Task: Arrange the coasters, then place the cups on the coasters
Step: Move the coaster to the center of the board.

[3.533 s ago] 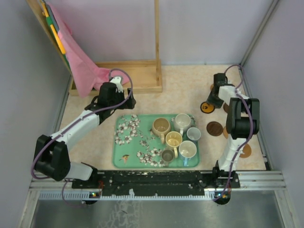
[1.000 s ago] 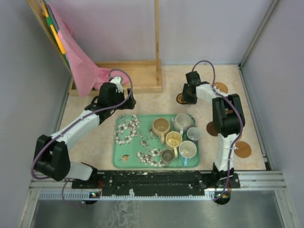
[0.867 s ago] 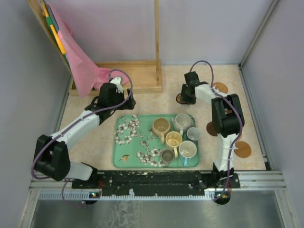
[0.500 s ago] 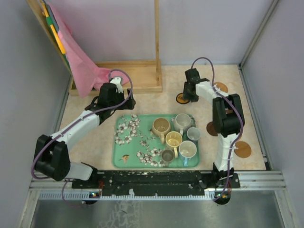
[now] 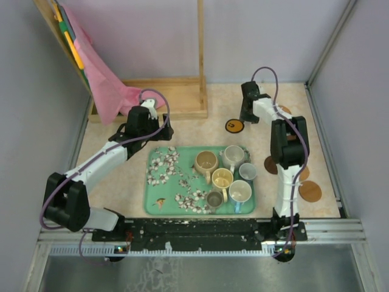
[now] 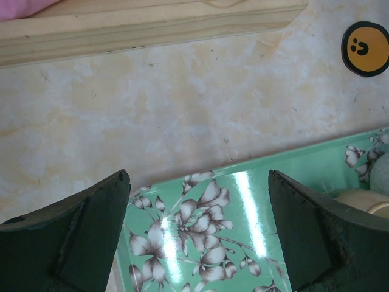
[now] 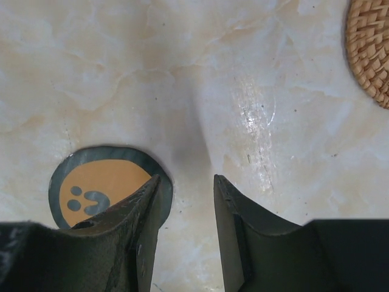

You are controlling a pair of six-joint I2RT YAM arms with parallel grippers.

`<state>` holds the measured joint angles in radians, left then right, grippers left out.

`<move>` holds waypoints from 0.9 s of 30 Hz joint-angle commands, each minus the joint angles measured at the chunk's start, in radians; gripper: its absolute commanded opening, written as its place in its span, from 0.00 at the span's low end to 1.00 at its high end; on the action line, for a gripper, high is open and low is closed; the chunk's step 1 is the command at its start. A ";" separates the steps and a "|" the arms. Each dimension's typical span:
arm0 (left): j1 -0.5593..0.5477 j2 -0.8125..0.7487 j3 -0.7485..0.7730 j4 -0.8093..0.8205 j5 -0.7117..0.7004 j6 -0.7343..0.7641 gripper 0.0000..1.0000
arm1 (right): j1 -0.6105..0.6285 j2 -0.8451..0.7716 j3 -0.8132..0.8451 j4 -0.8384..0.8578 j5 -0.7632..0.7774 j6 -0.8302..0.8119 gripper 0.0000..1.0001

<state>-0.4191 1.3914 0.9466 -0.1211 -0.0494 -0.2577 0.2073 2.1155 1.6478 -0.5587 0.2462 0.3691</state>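
Coaster [image 7: 91, 190] with the smiley face is lying flat on the table [image 7: 243, 91] beside the right end effector [image 7: 187, 182], parted and empty, which is moving away sideways, low over the table.

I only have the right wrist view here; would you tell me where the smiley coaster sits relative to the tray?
Observer: The smiley coaster lies flat on the table just beyond the tray's far edge, apart from it.
Operator: Thank you. Where are the cups?
Observer: All six cups stand on the tray's right half, none on a coaster.
Operator: And the left arm?
Observer: The left gripper hangs open near the tray's far left corner, holding nothing.
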 commanded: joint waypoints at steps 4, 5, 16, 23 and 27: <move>-0.001 -0.005 0.021 -0.017 -0.004 0.005 1.00 | 0.001 0.059 0.106 -0.053 0.079 -0.014 0.40; -0.001 -0.004 0.022 -0.019 -0.003 0.005 1.00 | 0.001 0.061 0.106 -0.055 0.084 -0.015 0.40; -0.001 0.000 0.024 -0.018 0.002 0.004 1.00 | -0.001 0.056 0.060 -0.044 0.084 -0.024 0.40; -0.001 0.006 0.026 -0.016 0.003 0.000 1.00 | 0.027 0.064 0.047 -0.038 0.030 -0.022 0.40; -0.001 0.002 0.023 -0.016 0.003 -0.002 1.00 | 0.056 0.067 0.040 -0.037 0.003 -0.010 0.40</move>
<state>-0.4191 1.3918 0.9474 -0.1364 -0.0498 -0.2577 0.2256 2.1818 1.6901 -0.6064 0.2810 0.3592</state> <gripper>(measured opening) 0.997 0.399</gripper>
